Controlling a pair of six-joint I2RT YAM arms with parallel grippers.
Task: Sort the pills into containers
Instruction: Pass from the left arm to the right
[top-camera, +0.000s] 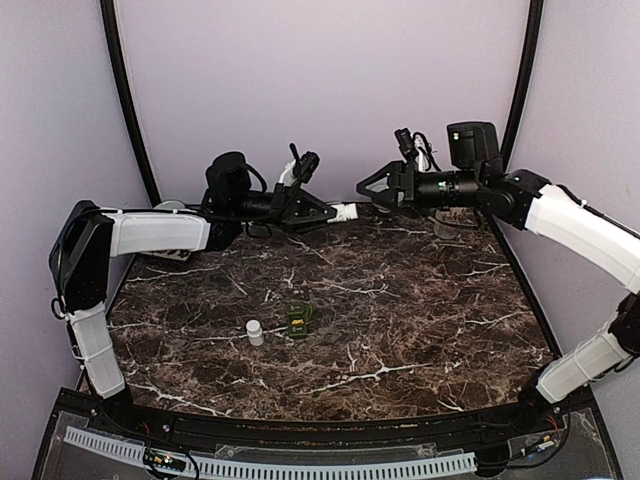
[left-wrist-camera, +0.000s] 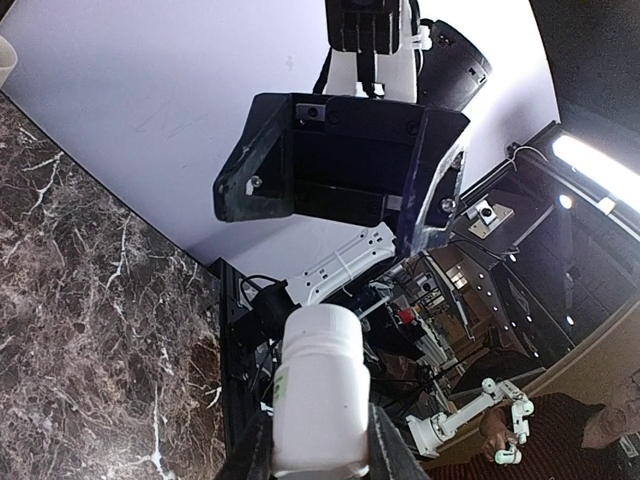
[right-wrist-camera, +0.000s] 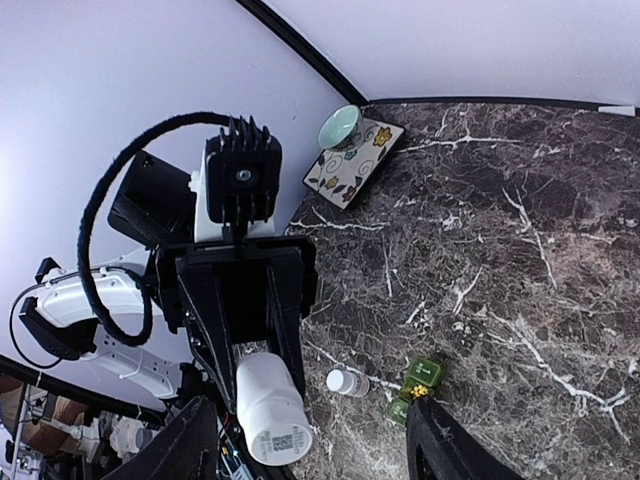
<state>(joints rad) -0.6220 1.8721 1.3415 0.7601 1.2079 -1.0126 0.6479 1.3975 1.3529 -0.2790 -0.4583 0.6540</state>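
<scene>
My left gripper (top-camera: 332, 212) is shut on a white pill bottle (top-camera: 346, 212), held level above the back of the table. In the left wrist view the bottle (left-wrist-camera: 320, 390) sits between the two fingers. My right gripper (top-camera: 366, 187) faces it, open. In the right wrist view its fingers stand wide on either side of the bottle (right-wrist-camera: 270, 410) without touching it. The dark green containers (top-camera: 299, 318) sit mid-table with their lids up, and something small and yellow (right-wrist-camera: 418, 391) rests in them. A small white bottle (top-camera: 255, 332) stands just left of them.
A cup on a flowered coaster (right-wrist-camera: 345, 125) sits in the far left corner of the marble table (top-camera: 420, 300). The purple backdrop wall (top-camera: 330, 80) rises right behind both grippers.
</scene>
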